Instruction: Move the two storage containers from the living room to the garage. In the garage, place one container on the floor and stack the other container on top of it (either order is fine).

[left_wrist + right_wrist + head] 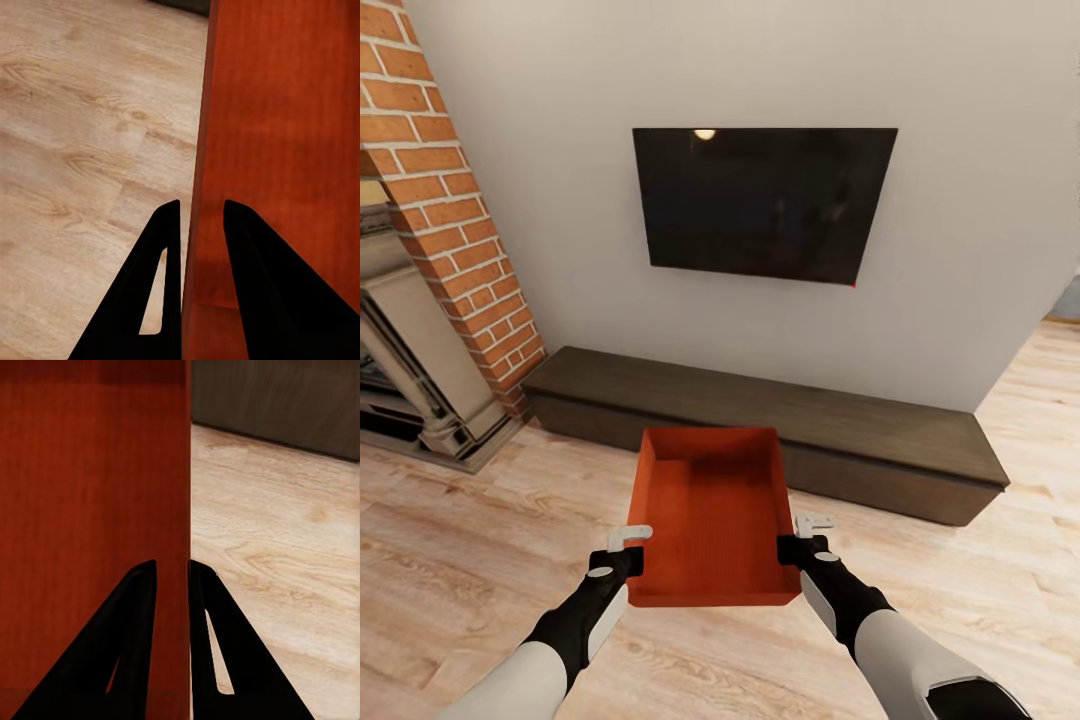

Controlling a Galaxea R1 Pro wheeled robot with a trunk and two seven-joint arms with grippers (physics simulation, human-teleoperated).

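Observation:
One orange-red open-top storage container [712, 515] hangs above the light wood-plank floor of the living room, in front of the dark bench. My left gripper [630, 552] is shut on its left wall and my right gripper [800, 540] is shut on its right wall. In the left wrist view the container wall [196, 187] runs between the two black fingers [161, 255]. In the right wrist view the container wall [180, 510] is likewise pinched between the fingers [206, 607]. The container looks empty inside.
A long dark low bench [780, 430] stands along the white wall ahead, under a wall TV [760, 200]. A red brick fireplace [440, 220] stands at the left. Light wood-plank floor [460, 560] stretches around me, with an opening at the far right.

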